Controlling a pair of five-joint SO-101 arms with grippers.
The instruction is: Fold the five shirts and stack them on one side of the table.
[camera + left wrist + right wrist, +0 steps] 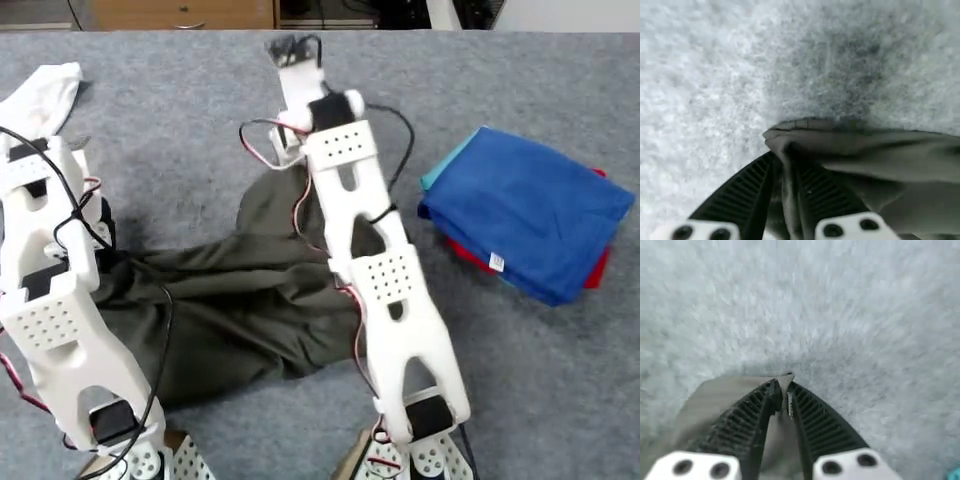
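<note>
Shirt point(240, 300) edges in both claws point(784, 155) point(783, 387)

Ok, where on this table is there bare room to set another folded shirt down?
Bare table lies in front of the folded stack at the near right corner, behind it along the far edge, and between the white shirt and the right arm. Crowded: the olive shirt fills the middle, both arms' jaws shut on it.

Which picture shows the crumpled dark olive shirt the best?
The high view: most of the dark olive cloth shirt lies spread on the grey table. The wrist views show its edges pinched in the left fingers and right fingers.
</note>
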